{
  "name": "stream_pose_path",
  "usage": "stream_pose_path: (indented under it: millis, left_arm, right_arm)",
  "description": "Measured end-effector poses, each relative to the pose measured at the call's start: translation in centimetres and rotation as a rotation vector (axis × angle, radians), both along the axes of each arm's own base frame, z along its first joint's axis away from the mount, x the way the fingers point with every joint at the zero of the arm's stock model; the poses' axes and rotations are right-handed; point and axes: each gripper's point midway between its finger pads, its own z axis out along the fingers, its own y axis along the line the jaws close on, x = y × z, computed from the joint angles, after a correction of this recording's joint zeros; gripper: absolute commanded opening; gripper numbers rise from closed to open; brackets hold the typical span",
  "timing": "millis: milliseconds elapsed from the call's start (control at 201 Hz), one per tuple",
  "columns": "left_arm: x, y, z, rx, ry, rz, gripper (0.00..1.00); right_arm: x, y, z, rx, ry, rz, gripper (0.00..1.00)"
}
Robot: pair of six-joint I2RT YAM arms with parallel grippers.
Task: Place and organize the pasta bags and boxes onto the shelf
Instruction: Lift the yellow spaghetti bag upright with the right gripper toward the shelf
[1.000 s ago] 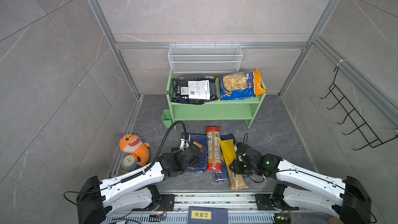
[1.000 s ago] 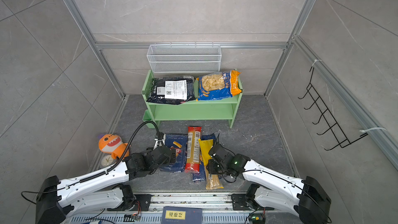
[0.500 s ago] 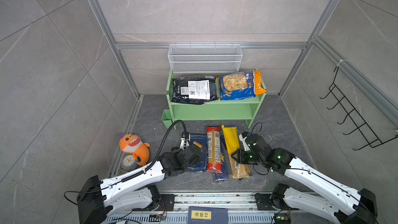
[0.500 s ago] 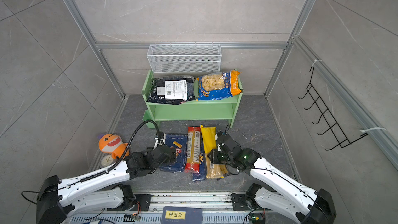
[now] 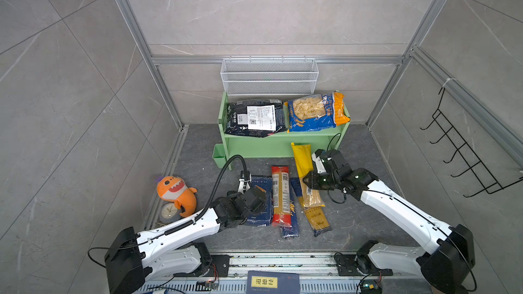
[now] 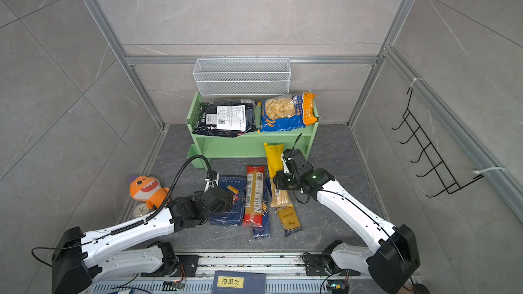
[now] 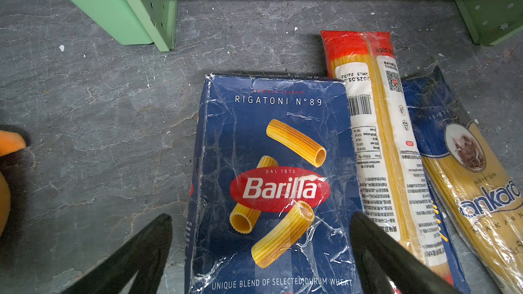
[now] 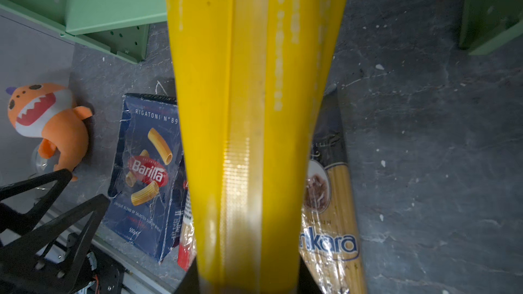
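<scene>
Shelf (image 5: pixel 271 148) top tier is full edge to edge: black bag (image 5: pixel 254 118) plus shell pasta bag (image 5: pixel 314 114). Lower tier opening looks free, except yellow spaghetti pack (image 5: pixel 300 156) hanging in front of its 3 o'clock end and green cup (image 5: pixel 220 159) jutting off the 9 o'clock side. Bare table (image 5: pixel 362 148) at 3 o'clock of the Ankara pack (image 5: pixel 317 216); at 9 o'clock of the rigatoni box (image 7: pixel 268 165) a gap, then plush shark (image 5: pixel 177 193).

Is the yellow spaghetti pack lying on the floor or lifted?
Lifted: the right pincer holds the yellow pack above the Ankara pack.
</scene>
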Motion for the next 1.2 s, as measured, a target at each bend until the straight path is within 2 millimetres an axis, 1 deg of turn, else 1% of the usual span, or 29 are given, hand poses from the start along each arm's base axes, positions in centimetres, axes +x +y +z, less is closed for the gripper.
stream_pose_path:
  millis: [174, 279, 443, 563, 722, 802, 926, 1076, 1195]
  left_arm:
    - [0.5, -0.1, -0.4, -0.009, 0.020, 0.003, 0.99]
    - [0.8, -0.1, -0.7, -0.012, 0.031, 0.008, 0.99]
    - [1.2, -0.1, -1.0, -0.018, 0.047, 0.008, 0.99]
    - [1.4, -0.4, -0.8, -0.024, 0.050, 0.002, 0.99]
    - [1.6, -0.5, -0.4, -0.035, 0.045, 0.000, 0.99]
    - [1.6, -0.5, -0.4, -0.035, 0.045, 0.002, 0.99]
    - [1.6, -0.4, -0.5, -0.034, 0.046, 0.004, 0.99]
    - [1.6, -0.4, -0.5, -0.033, 0.047, 0.004, 0.99]
    - [1.6, -0.4, -0.5, -0.033, 0.047, 0.005, 0.98]
  right_arm:
    - [3.0, -0.8, -0.7, -0.033, -0.025, -0.031, 0.16]
    - [4.3, -1.5, -1.3, -0.049, -0.039, -0.052, 0.16]
    - [6.3, -2.0, -0.8, -0.046, -0.103, -0.069, 0.16]
    - [7.7, -2.4, -0.6, -0.040, -0.140, -0.085, 0.16]
    - [9.4, -3.5, -1.6, -0.056, -0.145, -0.127, 0.16]
    - [10.0, -4.1, -2.2, -0.070, -0.144, -0.141, 0.16]
    - [10.2, -4.4, -2.6, -0.080, -0.135, -0.144, 0.16]
    - [10.8, -4.6, -2.4, -0.078, -0.139, -0.152, 0.16]
    - [11.6, -4.8, -1.6, -0.068, -0.154, -0.163, 0.16]
